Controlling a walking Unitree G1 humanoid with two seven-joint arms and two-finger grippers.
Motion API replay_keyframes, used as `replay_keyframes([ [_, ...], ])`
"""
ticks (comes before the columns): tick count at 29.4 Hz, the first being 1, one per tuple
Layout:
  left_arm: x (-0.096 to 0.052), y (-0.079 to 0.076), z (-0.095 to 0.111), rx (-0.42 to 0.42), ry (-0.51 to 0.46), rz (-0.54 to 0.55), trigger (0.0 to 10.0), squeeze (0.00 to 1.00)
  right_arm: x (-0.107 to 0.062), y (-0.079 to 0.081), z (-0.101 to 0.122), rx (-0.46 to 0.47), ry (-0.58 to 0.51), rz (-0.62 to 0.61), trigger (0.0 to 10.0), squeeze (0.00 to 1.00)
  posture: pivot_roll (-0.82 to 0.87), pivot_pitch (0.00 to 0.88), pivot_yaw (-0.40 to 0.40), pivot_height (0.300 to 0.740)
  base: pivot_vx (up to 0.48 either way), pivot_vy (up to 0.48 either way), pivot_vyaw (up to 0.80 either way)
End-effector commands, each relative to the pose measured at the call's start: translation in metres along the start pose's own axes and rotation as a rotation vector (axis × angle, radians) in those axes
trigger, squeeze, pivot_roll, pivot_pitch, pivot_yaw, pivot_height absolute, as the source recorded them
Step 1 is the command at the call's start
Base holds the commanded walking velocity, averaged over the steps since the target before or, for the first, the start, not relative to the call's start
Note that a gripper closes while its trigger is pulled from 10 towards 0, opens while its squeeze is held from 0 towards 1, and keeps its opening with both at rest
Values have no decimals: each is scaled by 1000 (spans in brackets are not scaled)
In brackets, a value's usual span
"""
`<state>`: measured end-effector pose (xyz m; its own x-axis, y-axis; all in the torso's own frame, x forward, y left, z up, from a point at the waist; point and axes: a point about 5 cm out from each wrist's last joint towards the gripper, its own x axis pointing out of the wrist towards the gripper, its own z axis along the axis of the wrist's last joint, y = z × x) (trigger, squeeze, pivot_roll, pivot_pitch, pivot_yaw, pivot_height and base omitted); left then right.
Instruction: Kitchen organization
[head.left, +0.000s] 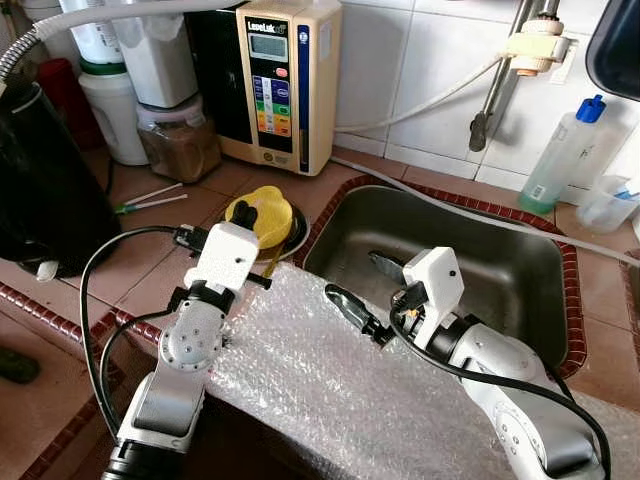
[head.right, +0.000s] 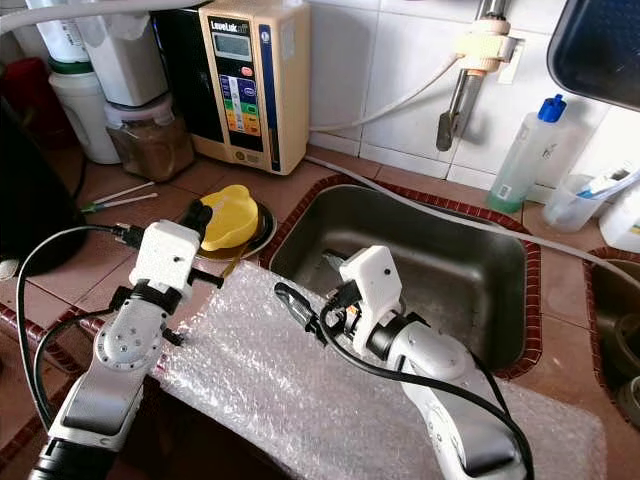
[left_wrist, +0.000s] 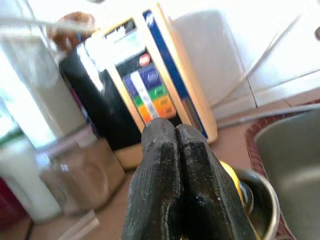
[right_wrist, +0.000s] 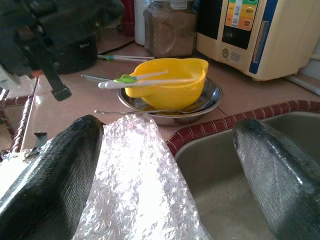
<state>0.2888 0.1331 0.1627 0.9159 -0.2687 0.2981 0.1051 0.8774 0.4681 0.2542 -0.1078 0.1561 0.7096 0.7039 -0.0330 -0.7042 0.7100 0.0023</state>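
Right wrist view: yellow bowl (right_wrist: 167, 82) sits in a shallow steel dish (right_wrist: 210, 102) on the tiled counter (right_wrist: 65, 112), ahead of the spread fingers and slightly toward the left one (right_wrist: 47, 175). Two utensils lie across the bowl's rim, one with a green part (right_wrist: 127, 79). Right gripper (head.left: 362, 292) released, jaws wide apart, nothing between them but the sheet of bubble wrap (head.left: 330, 380) under and ahead of them and the sink's red-tiled edge.

Left gripper (head.left: 243, 213) clenched, both fingers (left_wrist: 170, 185) pressed together with nothing held; tips hang just above the near rim of the bowl. Beyond those tips stands the cream water ionizer (head.left: 283, 80), a jar of brown powder (head.left: 180, 140) beside it.

Steel sink (head.left: 500, 270) lies past the right gripper; a clear bottle with blue cap (head.left: 560, 155) at its far corner.
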Motion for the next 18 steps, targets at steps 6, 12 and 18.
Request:
replay_keyframes([
  [6, -5, 6, -11, 20, 57, 5, 6118, 0, 0, -3, 1, -10, 1, -12, 10000, 0, 39, 0, -18, 740, 0, 0, 0],
  [12, -6, 6, -11, -90, 53, 70, 10000, 1000, -2, 1, -5, -2, 8, -12, 10000, 0, 38, 0, -22, 740, 0, 0, 0],
  [18, -11, 0, -7, -101, 15, 10, 10000, 1000, -1, 0, -8, -4, 16, -12, 10000, 0, 42, 0, -25, 740, 0, 0, 0],
])
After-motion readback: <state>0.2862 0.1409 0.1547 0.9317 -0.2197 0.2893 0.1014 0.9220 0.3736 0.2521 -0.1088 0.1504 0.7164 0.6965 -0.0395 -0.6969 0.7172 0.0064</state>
